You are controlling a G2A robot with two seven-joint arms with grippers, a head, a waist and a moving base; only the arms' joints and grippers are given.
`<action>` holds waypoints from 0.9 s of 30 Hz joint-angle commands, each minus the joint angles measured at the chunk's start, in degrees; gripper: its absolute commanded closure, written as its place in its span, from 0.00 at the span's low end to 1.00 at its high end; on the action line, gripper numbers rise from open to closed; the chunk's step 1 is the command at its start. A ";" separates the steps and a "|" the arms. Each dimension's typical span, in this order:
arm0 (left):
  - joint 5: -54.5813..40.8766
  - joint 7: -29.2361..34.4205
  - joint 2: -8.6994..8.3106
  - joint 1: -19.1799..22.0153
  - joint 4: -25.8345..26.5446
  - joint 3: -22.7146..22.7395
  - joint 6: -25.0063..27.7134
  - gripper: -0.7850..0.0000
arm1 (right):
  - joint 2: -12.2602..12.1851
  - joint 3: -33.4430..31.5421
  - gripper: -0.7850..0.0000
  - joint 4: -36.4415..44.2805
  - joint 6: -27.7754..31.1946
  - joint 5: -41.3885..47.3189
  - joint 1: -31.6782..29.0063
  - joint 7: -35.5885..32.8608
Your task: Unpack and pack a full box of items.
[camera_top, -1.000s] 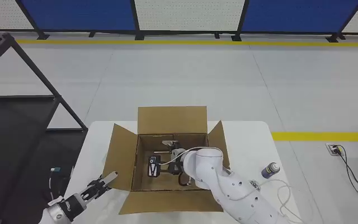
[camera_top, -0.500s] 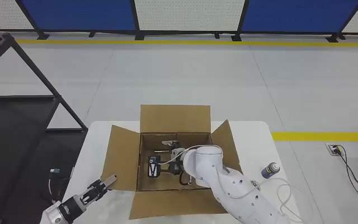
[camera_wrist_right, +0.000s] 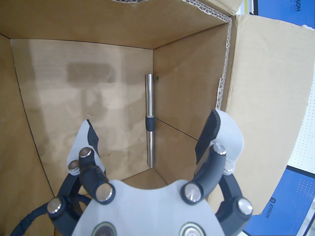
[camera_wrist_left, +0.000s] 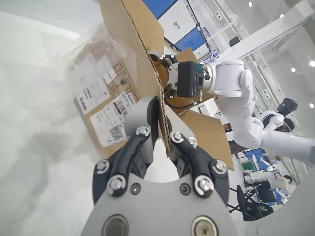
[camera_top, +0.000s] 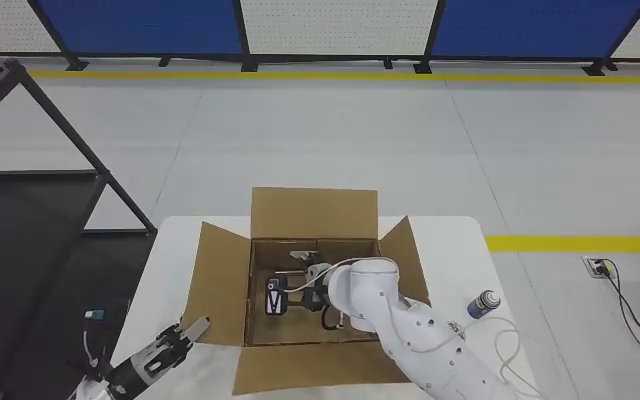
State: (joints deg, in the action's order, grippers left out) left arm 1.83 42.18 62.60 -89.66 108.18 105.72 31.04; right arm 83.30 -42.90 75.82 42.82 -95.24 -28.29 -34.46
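The brown corrugated cardboard box (camera_top: 315, 212) stands open on the white worktop (camera_top: 450, 250) with its flaps folded outward. The left hand (camera_wrist_left: 160, 121) is at the box's left side, fingers closed narrowly on the free edge of the left side flap (camera_top: 215, 280). This grip appears intended to keep the flap back and steady the box while the other arm works inside.

The right hand (camera_wrist_right: 151, 133) is inside the box, fingers spread wide and holding nothing. Beyond it, a slim polished metal rod with a black band at mid-length (camera_wrist_right: 150, 124) lies along the line where two inner faces of the box meet, touching the cardboard. The wide opening straddles the rod's line, which suits a grasp at the banded middle. Note: the adjacent face leaves little room for the finger on that side.

A dark cylindrical spray can (camera_top: 485, 303) stands upright on the worktop, well apart from the box on its right. It is probably an item already unpacked, so unpacking seems nearly complete.
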 commanded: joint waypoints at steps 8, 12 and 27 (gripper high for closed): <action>2.03 -2.05 -0.24 -0.18 -0.42 -0.88 2.58 1.00 | 0.22 -1.26 0.00 -2.68 4.51 4.09 0.58 -2.92; 3.98 -3.68 -0.31 -0.20 -0.88 -1.39 4.68 1.00 | 1.00 -1.36 0.00 -6.43 6.65 9.35 2.70 -5.26; 12.73 -13.86 -0.24 0.86 -4.40 -2.90 14.51 1.00 | 2.81 0.94 0.00 -12.59 8.02 13.96 7.08 -6.53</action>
State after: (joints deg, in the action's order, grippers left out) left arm 14.12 29.05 62.34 -88.86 104.03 102.96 45.47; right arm 86.08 -42.02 63.34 50.81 -81.29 -21.31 -41.08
